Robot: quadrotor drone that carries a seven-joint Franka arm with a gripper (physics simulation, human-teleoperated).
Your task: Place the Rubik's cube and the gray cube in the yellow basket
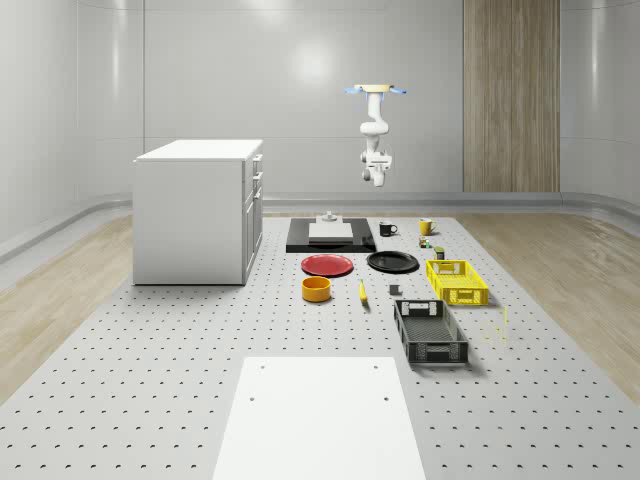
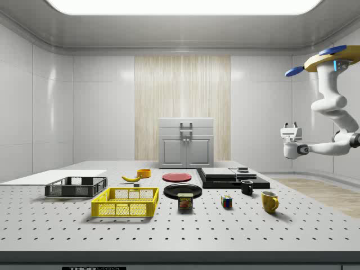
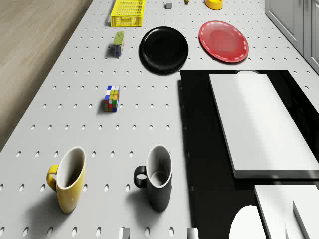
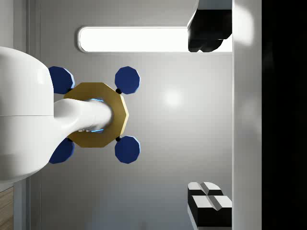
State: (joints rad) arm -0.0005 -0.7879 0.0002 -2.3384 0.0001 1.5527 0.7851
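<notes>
Drone [image 1: 377, 91] hovering high over the far end of the bench [image 1: 150, 380], above the black slab [image 1: 331, 238] and mugs. Arm hangs below it; my fingers [image 2: 290, 128] are well above everything, touching nothing. In the wrist view the two pads [image 4: 209, 36] sit far apart, so I'm spread wide and empty, looking up at the drone's underside and the ceiling light.

Rubik's cube [image 3: 111, 98] sits on the bench, upright, between the yellow mug [image 3: 67, 179] and the spam can [image 3: 118, 43], well apart from both. In the side view it's between the can and the black mug [image 2: 246, 187].

Yellow basket [image 1: 456, 281] is on the bench toward the whole-scene view's right, just past the can, with the dark basket [image 1: 430, 332] nearer the camera. Gray cube [image 1: 394, 290] is a small block on the bench, near the yellow basket on the side facing the banana [image 1: 362, 291]. Neither cube is in the basket.

Black plate [image 3: 164, 49] and red plate [image 3: 224, 41] lie side by side past the slab.
</notes>
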